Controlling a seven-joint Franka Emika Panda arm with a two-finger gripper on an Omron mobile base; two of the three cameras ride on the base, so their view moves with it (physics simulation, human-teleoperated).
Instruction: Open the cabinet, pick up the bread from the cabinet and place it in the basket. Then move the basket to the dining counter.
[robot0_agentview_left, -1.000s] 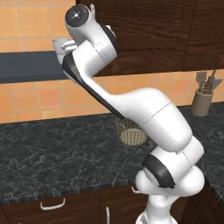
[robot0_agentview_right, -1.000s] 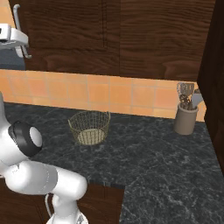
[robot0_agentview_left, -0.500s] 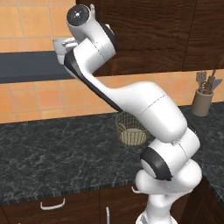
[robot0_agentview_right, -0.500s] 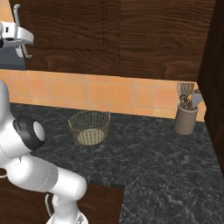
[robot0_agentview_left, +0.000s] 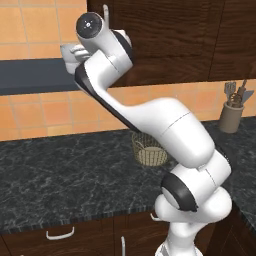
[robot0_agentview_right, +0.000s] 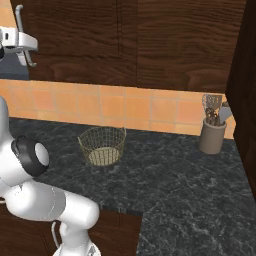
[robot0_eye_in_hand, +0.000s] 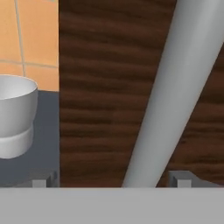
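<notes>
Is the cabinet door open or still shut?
Shut: the cabinet door lies flush, its handle ungrasped between the open gripper fingers.

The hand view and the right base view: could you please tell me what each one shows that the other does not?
The hand view alone gives the white bowl-like vessel on a grey shelf, seen close, with the open fingers straddling the handle. The right base view alone shows the basket, the utensil crock and the black counter. Both share the cabinet door, its silver bar handle and orange tiles.
</notes>
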